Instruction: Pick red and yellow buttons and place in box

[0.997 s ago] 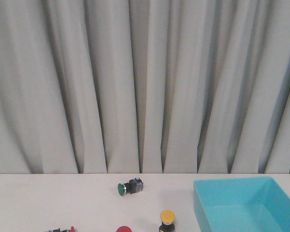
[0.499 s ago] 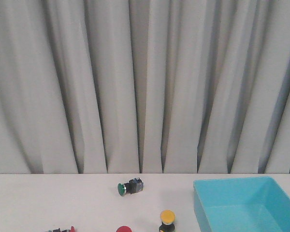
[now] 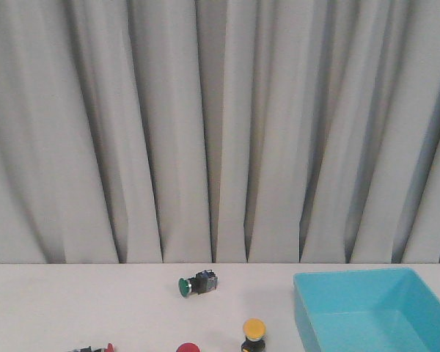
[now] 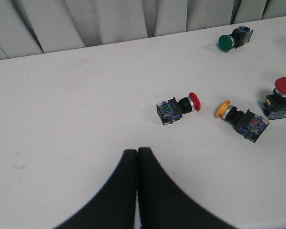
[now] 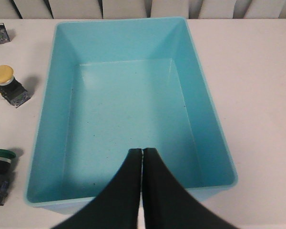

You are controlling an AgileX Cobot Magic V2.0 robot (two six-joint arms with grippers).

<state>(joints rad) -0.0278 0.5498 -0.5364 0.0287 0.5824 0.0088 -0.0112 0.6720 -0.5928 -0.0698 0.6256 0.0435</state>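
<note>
Beneath the closed right gripper (image 5: 142, 157) lies the seemingly empty box (image 5: 207, 100).

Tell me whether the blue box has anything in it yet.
Empty. The right wrist view shows the box floor bare from wall to wall, with only the right claw, shut, in front of it; buttons lie outside on the table.

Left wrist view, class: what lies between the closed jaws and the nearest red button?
Only bare white table; nothing sits between the left gripper and the red button.
</note>
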